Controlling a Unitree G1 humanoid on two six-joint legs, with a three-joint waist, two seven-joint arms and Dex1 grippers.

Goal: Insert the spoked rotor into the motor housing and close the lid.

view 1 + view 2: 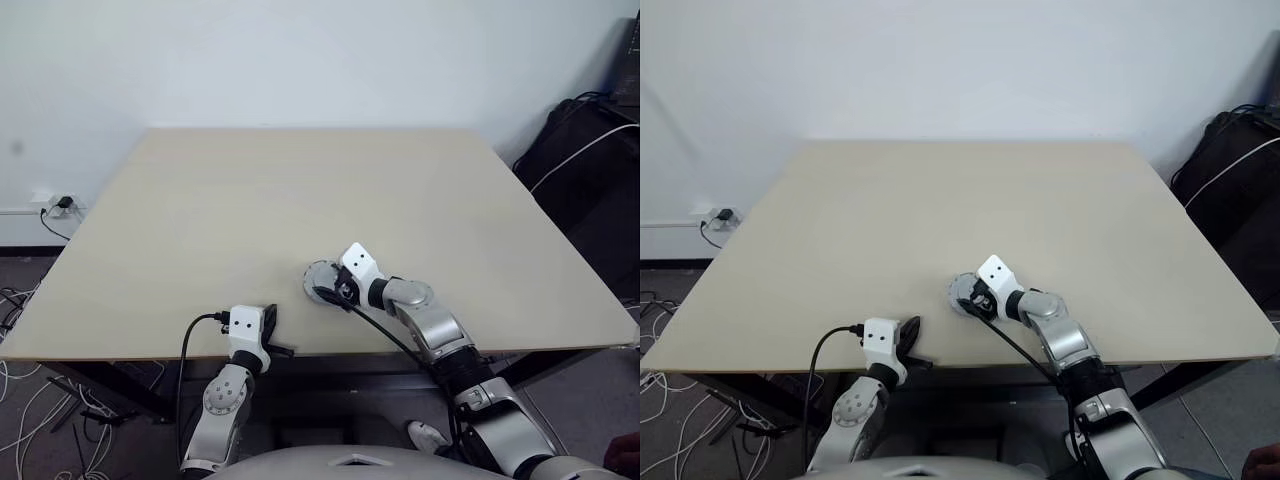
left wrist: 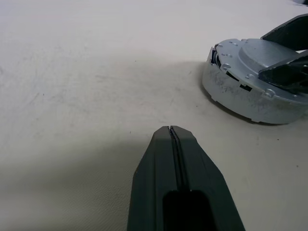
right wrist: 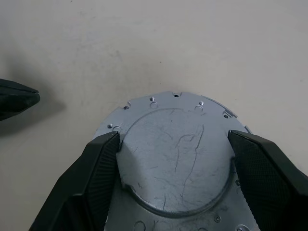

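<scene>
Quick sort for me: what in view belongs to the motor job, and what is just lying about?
Job:
- lid, plain grey face up, sitting on the round grey assembly on the table
- right end effector, fingers either side of the lid's raised centre
- left end effector, shut, apart from the assembly

Lying about:
- black bag beside the table
- wall socket
- loose cables on the floor

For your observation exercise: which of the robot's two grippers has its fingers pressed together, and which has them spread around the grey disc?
The left gripper is shut and empty, near the table's front edge. The right gripper straddles the lid's raised centre.
</scene>
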